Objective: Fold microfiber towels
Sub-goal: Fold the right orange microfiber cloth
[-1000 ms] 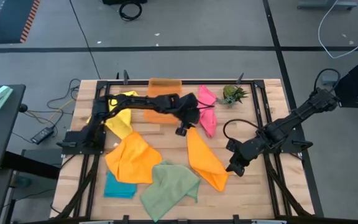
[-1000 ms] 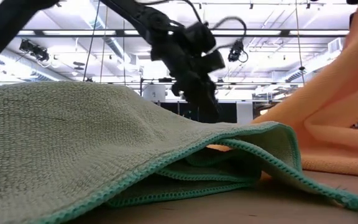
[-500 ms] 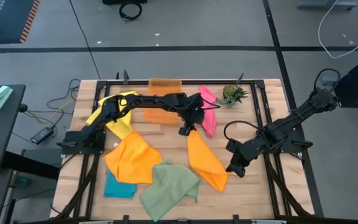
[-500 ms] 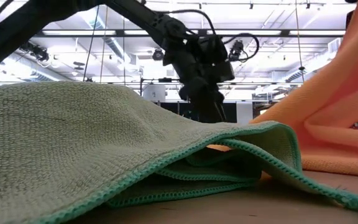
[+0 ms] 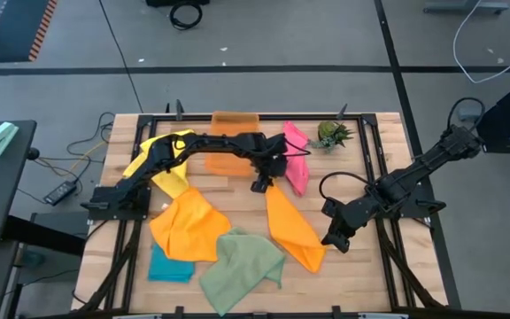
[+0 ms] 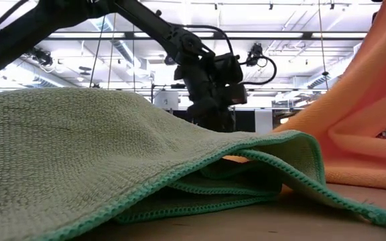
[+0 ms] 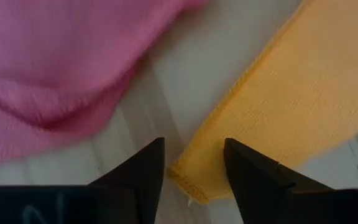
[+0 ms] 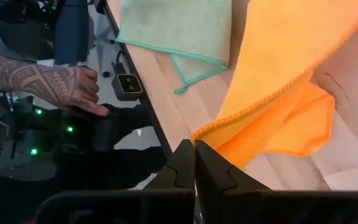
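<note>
Orange cloth is what you are working: the orange towel [image 5: 290, 229] lies stretched across the worktop [image 5: 237, 197] between your two grippers, its far corner directly under the left gripper [image 5: 260, 185] and its near corner at the right gripper [image 5: 331, 239]. The left wrist view shows the left fingers [image 7: 143, 171] standing apart, straddling that hemmed corner [image 7: 188, 186] with nothing yet clamped, and the pink towel [image 7: 48, 62] lying just beside them. Come straight down so the stitched edge sits well between the fingers before you close, and keep clear of the pink cloth so you do not gather both. The right gripper's fingers are pressed together; the orange corner appears pinched between them, though the contact itself is hard to make out. Hold that end steady so the cloth stays taut, then I would carry the far corner over toward the near one, keeping the edges matched. The green towel [image 5: 242, 266], yellow towel [image 5: 168, 164] and teal towel [image 5: 168, 266] lie well away from both grippers. No brand, label or readable writing shows anywhere.
</note>
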Controlling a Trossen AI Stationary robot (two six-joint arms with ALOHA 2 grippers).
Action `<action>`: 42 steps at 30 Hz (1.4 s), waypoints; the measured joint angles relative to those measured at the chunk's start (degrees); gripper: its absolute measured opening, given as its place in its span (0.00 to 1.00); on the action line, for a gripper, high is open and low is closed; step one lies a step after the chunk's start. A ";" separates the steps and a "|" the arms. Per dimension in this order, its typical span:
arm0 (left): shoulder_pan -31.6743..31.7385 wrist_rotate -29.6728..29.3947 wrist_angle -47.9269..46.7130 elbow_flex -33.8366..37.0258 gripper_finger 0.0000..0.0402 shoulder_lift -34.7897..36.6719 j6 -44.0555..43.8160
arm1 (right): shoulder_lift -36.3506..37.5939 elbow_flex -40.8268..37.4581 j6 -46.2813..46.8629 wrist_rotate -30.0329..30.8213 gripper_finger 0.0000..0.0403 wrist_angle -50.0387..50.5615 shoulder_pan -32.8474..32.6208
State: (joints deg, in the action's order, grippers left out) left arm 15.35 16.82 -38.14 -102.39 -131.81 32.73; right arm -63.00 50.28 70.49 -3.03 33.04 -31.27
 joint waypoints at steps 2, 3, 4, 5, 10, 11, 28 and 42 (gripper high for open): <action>0.15 -0.02 -0.85 0.00 0.35 0.00 -0.08 | 0.00 0.00 -0.09 0.00 0.01 0.08 0.00; 0.24 -0.03 -1.13 0.00 0.32 0.00 -0.14 | 0.00 0.00 -0.21 0.00 0.01 0.19 0.00; 0.25 -0.02 -1.13 0.00 0.28 0.00 -0.38 | 0.00 0.00 -0.23 0.00 0.01 0.17 0.00; 0.26 -0.02 -1.18 0.00 0.24 0.00 -0.58 | 0.00 0.00 -0.23 0.00 0.01 0.22 0.00; 0.22 0.04 -1.36 0.00 0.04 0.04 -1.70 | 0.00 0.00 -0.25 0.00 0.01 0.92 0.00; 0.22 0.65 -1.94 0.02 0.03 0.24 -2.00 | 0.00 0.00 -0.24 0.00 0.01 1.25 0.00; 0.24 10.36 -5.06 0.07 0.01 25.28 -2.15 | 11.82 16.11 -5.97 16.09 0.01 29.53 -0.01; 1.20 11.22 4.62 -0.06 0.01 39.20 -21.88 | 12.10 38.62 -28.34 28.69 0.01 47.53 0.01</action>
State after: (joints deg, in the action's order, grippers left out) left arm 16.55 28.04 -33.52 -102.45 -92.61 10.85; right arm -50.91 88.91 42.15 25.66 80.57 -31.26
